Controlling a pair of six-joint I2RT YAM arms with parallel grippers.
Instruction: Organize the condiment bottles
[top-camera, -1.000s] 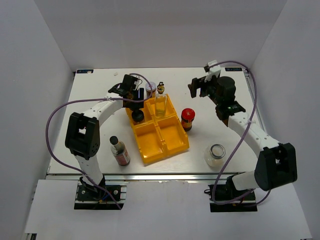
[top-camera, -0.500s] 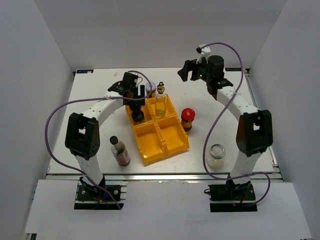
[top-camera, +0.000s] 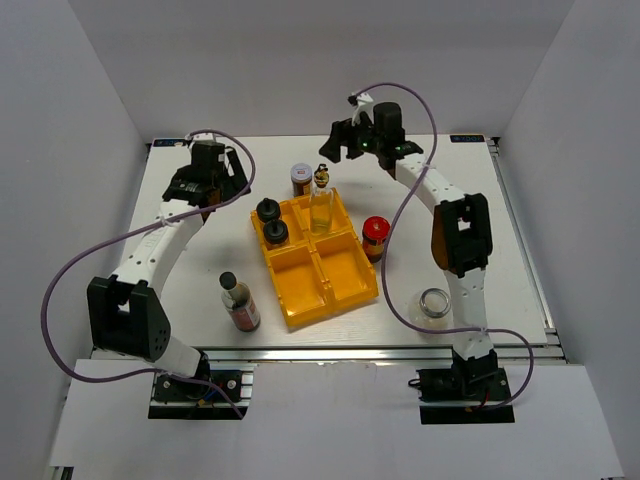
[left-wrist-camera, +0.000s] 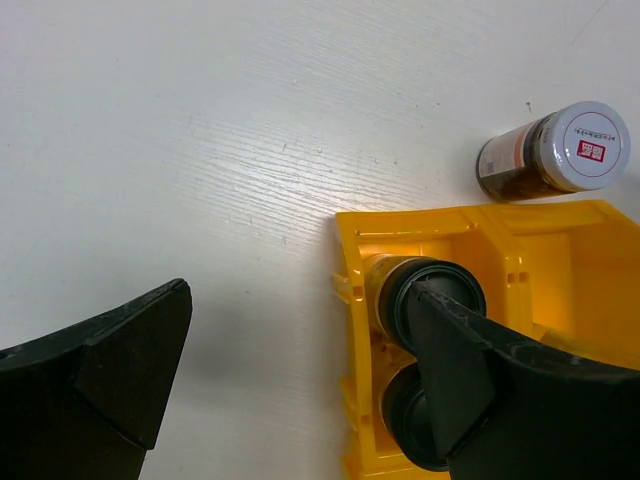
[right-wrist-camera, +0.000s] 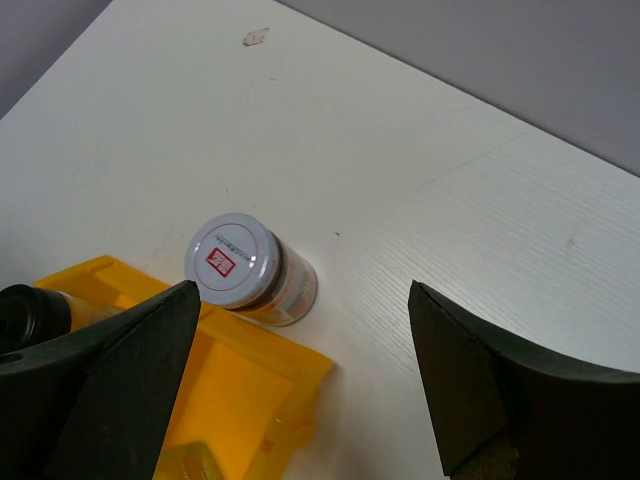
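Standing just beside tray (top-camera: 346, 282) far edge: silver-lidded jar (top-camera: 301, 178).

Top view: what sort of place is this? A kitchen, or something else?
Probably a robotics test booth, not a kitchen: plain white walls box in a white table, the left arm and right arm are bolted at its near edge, and condiment bottles stand in and around a yellow tray.
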